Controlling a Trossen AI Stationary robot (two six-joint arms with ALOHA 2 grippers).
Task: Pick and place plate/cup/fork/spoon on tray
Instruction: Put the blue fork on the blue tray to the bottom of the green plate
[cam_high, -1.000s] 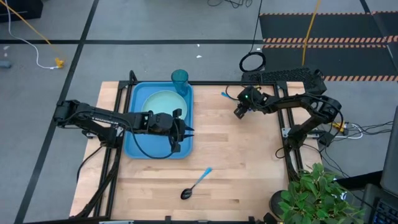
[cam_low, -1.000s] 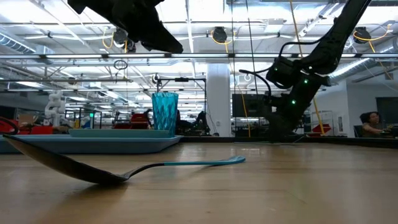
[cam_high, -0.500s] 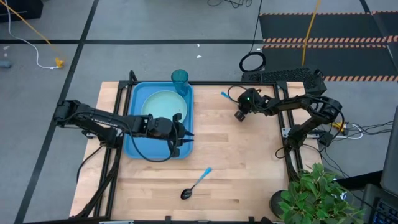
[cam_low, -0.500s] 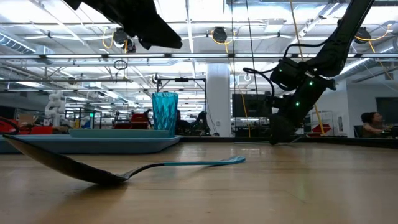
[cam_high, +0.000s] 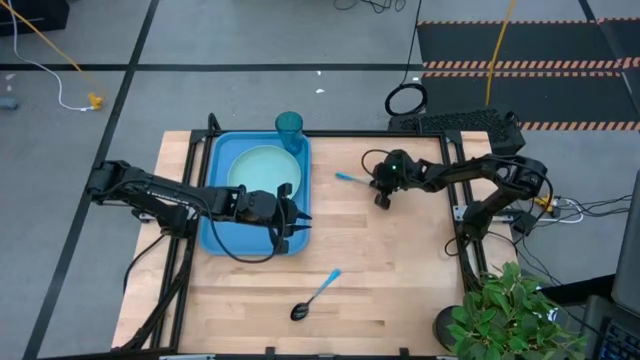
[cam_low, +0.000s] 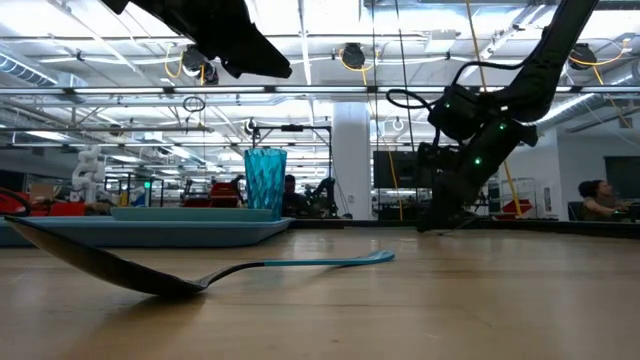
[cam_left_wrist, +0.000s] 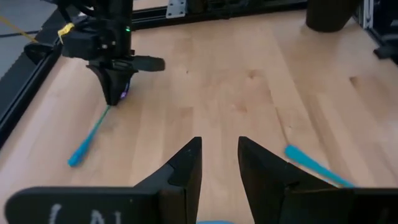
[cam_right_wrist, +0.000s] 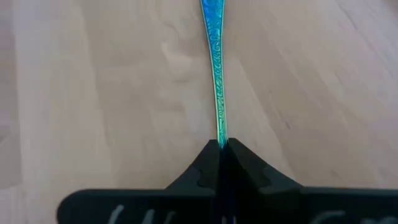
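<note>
Since a second ago, the right gripper has carried the slim fork with its light blue handle from the table's 1 o'clock edge toward the centre. Its fingers are pinched tight on the head end, with the handle sticking out toward 10 o'clock.

Moving the fork looks like the step in hand. Next it likely has to travel on toward 9 o'clock and be released inside the large bright blue plastic tray.

The left gripper hovers over the tray's 4 o'clock corner with its fingers narrowly parted and nothing between them.

I count one round pale mint-green plate in the tray, one translucent teal tumbler, the cup, at the tray's 1 o'clock corner, one fork, and one black-bowled spoon with a light blue handle lying untouched at the table's 6 o'clock.
</note>
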